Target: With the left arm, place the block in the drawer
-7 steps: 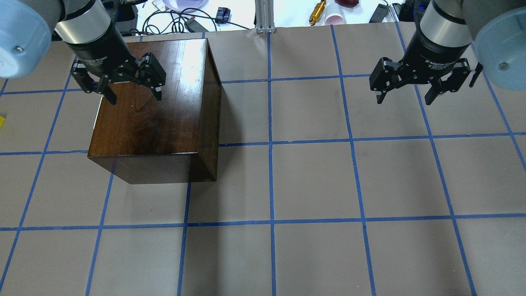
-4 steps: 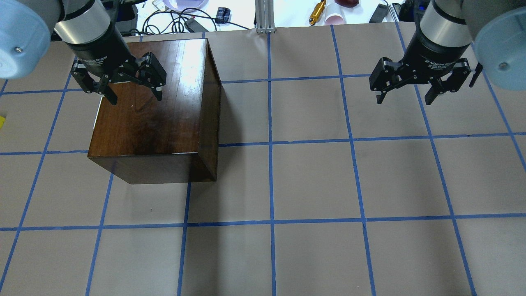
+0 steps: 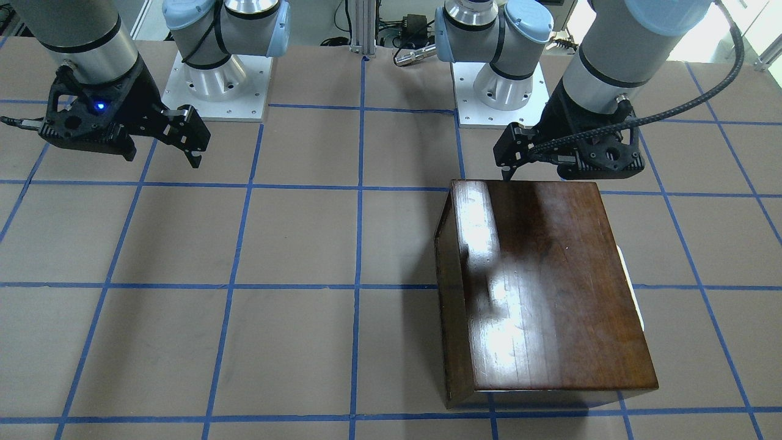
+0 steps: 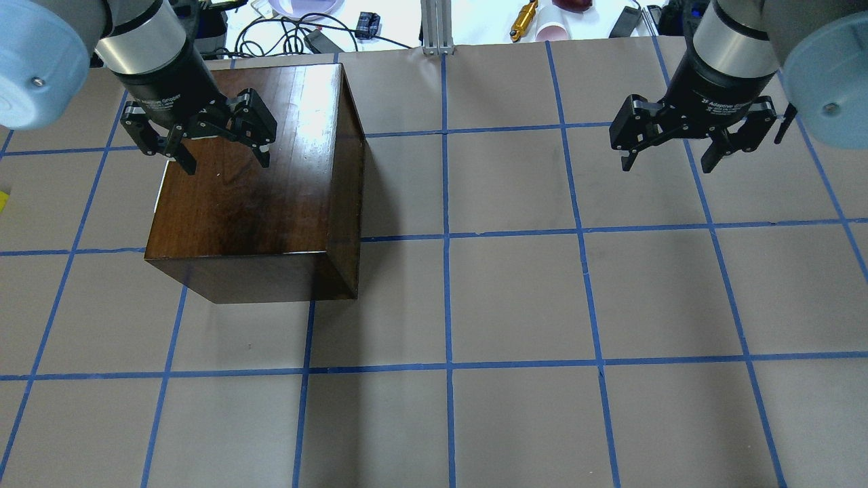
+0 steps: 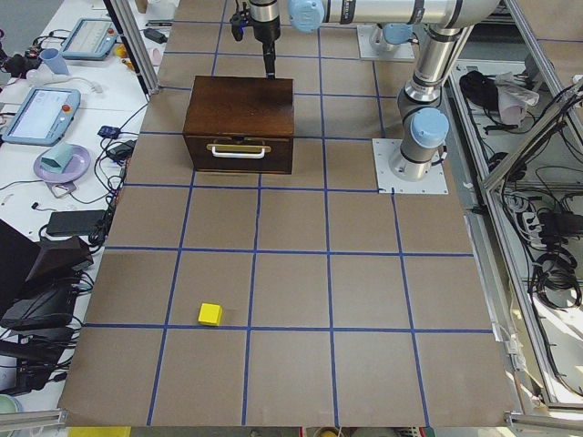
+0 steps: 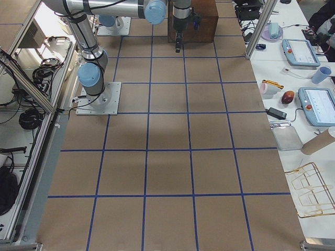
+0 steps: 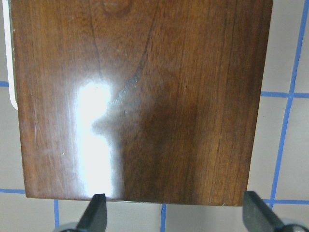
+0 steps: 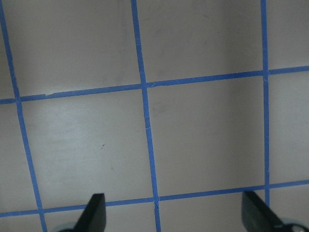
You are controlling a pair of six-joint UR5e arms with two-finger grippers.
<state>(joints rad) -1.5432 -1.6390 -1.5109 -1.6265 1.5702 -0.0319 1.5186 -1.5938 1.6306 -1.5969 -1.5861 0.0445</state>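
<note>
The block is a small yellow cube lying on the table far from the box, toward the table's left end; a sliver of it shows at the overhead view's left edge. The dark-brown box holds the drawer, which is shut, with its metal pull facing the block. My left gripper is open and empty, hovering above the near edge of the box top. My right gripper is open and empty above bare table.
Blue tape lines grid the brown table. Beyond its far edge lie cables, a gold tool and a pink cup. The two arm bases stand at the robot's side of the table.
My left gripper has stayed in place over the box top. My right gripper and the box have not moved.
</note>
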